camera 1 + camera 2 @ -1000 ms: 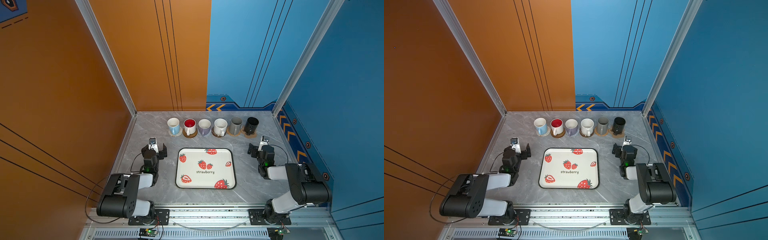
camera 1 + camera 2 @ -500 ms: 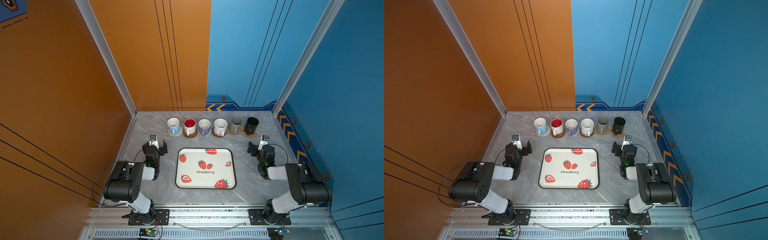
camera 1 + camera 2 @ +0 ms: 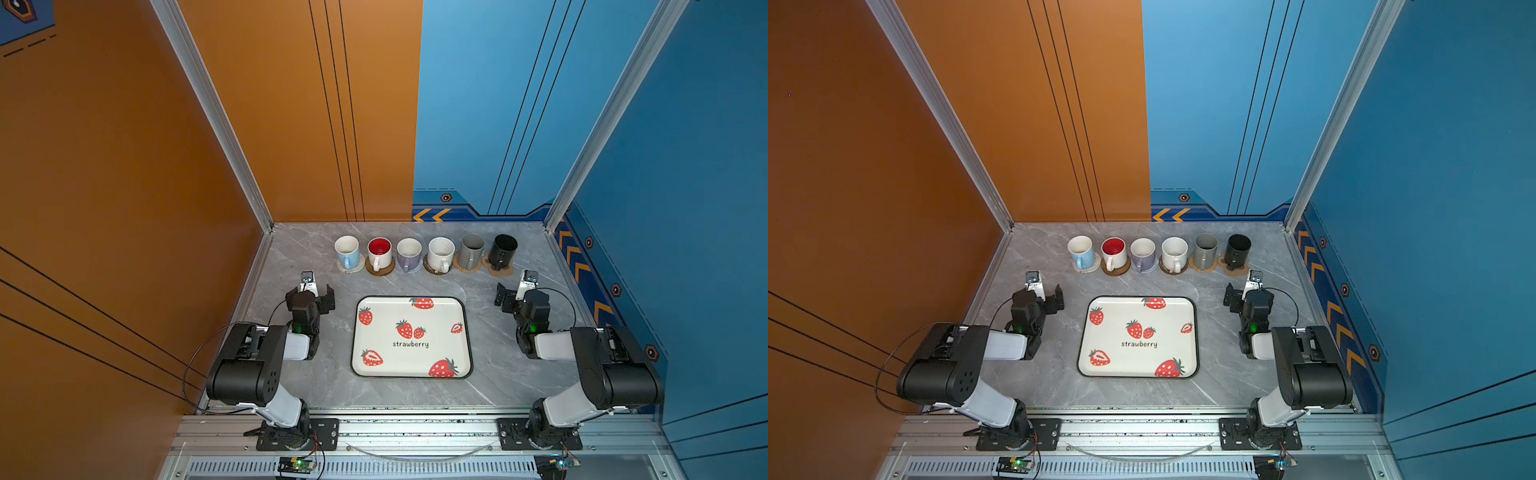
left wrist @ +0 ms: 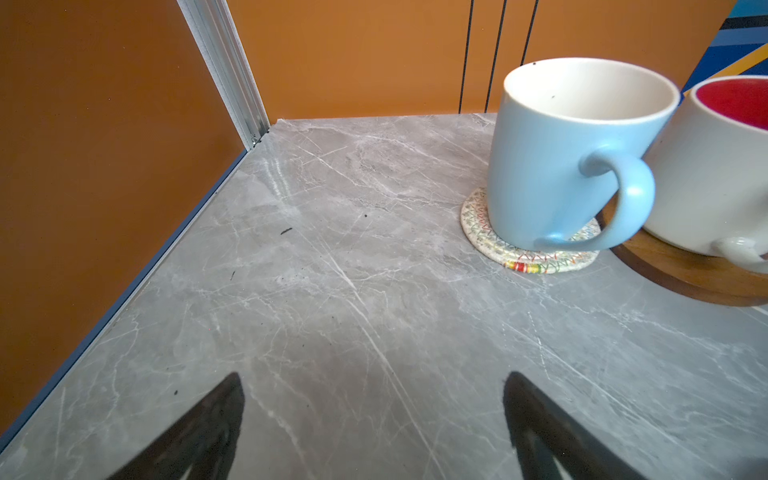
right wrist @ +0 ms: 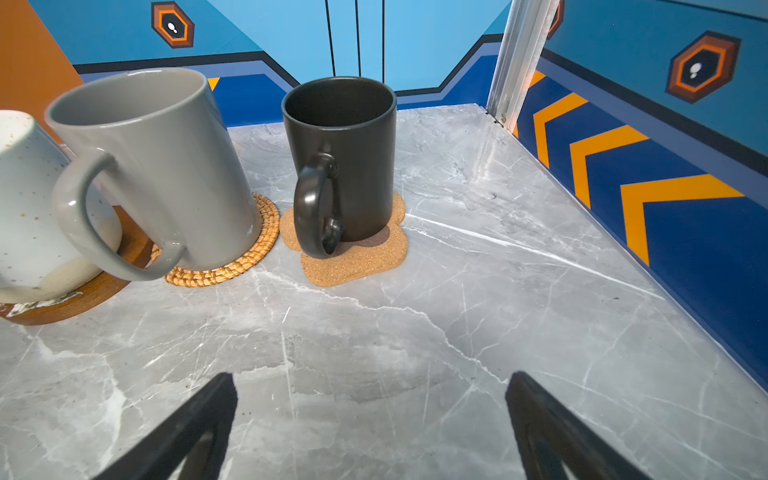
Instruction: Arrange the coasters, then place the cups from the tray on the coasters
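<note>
Six cups stand in a row at the back, each on a coaster: light blue, white with red inside, lavender, speckled white, grey, black. The strawberry tray lies empty in the middle. Left of it, my left gripper is open and empty, short of the light blue cup on its round white coaster. My right gripper is open and empty too, facing the black cup on the paw coaster.
An orange wall runs close along the left side and a blue wall along the right. Both arm bases sit on the metal rail at the front. Bare marble lies between each gripper and the row of cups.
The left arm's elbow has swung up and in toward its base while its gripper stayed almost in place. The right arm and the cups have not moved.
</note>
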`<state>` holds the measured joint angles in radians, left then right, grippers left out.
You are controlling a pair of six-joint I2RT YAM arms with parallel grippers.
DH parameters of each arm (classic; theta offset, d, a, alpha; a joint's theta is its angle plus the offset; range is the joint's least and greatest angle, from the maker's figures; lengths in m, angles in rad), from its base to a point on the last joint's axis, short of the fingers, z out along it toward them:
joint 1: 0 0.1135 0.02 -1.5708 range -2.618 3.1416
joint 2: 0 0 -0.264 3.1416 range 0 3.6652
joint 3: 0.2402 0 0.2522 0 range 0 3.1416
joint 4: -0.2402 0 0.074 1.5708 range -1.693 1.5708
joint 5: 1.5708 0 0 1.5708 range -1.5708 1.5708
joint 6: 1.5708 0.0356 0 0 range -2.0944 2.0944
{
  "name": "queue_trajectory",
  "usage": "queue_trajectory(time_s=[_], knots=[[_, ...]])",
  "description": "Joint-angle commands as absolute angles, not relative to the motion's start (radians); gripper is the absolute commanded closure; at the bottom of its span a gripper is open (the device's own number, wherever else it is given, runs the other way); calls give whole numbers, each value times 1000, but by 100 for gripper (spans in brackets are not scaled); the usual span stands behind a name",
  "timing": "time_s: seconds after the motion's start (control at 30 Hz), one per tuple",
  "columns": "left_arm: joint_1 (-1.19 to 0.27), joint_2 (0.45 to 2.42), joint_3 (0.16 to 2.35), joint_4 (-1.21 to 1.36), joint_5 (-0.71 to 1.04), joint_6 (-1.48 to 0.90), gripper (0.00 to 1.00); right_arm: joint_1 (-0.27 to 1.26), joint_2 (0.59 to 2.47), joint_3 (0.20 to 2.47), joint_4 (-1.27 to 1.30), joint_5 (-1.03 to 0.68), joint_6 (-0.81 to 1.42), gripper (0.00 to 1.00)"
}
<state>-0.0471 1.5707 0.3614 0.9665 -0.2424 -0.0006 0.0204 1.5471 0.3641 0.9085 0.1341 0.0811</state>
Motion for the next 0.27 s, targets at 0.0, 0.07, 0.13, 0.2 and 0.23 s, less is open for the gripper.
queue_trajectory(time_s=[0.0, 0.07, 0.13, 0.2, 0.23], knots=[[-48, 1563, 364, 953, -261, -12, 2, 25, 1548, 373, 914, 132, 69, 0], [-48, 1564, 365, 953, -261, -12, 2, 24, 1548, 374, 914, 131, 68, 0], [-49, 1564, 364, 953, -262, -12, 2, 23, 1546, 371, 914, 132, 69, 0], [-49, 1564, 364, 953, -262, -11, 2, 24, 1546, 370, 916, 132, 68, 0], [-49, 1564, 364, 953, -262, -11, 2, 25, 1545, 369, 917, 132, 66, 0]])
